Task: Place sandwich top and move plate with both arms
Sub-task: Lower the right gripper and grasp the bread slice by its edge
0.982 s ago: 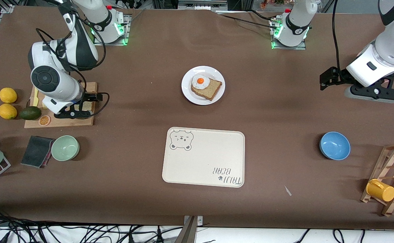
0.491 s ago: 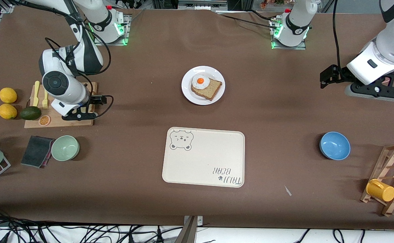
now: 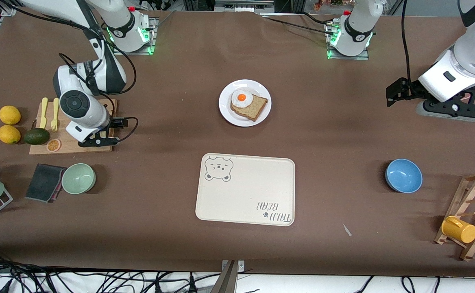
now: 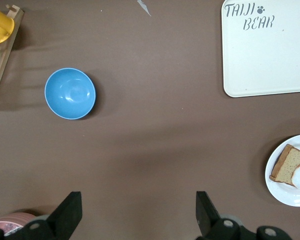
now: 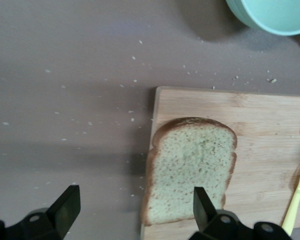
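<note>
The sandwich top (image 5: pixel 190 170) lies flat on a wooden cutting board (image 5: pixel 270 115), at the board's edge; in the front view my right hand hides it. My right gripper (image 5: pixel 135 205) is open above it, one finger over the bread, the other over the bare table; it shows in the front view (image 3: pixel 98 141) too. The white plate (image 3: pixel 227 116) holds a darker slice with a fried egg (image 3: pixel 253 108). My left gripper (image 4: pixel 137 207) is open and empty, high over bare table at the left arm's end (image 3: pixel 451 112).
The board (image 3: pixel 70 147) also bears a yellow fork and knife (image 3: pixel 54 114) and an orange slice. Lemons (image 3: pixel 9 114), an avocado (image 3: pixel 36 136), a green bowl (image 3: pixel 79 178) and a dark cloth (image 3: pixel 44 182) are nearby. The cream bear tray (image 3: pixel 245 189), a blue bowl (image 3: pixel 403 176) and a mug rack (image 3: pixel 459 229) lie nearer the camera.
My right arm has moved across the board toward the table's middle, uncovering the fork and knife. My left arm has shifted only slightly.
</note>
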### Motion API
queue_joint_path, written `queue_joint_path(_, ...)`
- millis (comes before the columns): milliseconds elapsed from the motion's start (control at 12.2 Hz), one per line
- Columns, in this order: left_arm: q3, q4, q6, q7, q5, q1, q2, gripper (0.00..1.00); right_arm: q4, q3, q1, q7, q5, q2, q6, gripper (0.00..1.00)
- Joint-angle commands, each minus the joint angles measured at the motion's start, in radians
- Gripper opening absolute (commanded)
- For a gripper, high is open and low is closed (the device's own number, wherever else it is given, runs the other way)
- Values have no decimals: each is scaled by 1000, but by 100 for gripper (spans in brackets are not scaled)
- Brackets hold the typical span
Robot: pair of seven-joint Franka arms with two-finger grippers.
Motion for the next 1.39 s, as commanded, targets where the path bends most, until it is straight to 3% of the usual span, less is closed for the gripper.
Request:
queue_joint_path(0, -4, 24, -17, 7, 35, 0, 6, 100, -12, -15, -2, 1, -30, 16, 20, 100)
queue_joint_path(573, -3, 23, -19, 10, 35, 2, 5, 100, -12, -20, -2, 5, -31, 84, 50, 85)
queue_joint_path(982, 0, 23, -20, 16, 35, 3, 3, 100, -12, -20, -2, 0, -31, 82, 48, 54)
queue_joint_path(1309, -1, 23, -20, 16, 35, 3, 3, 100, -18, -20, -2, -2, -31, 82, 48, 43)
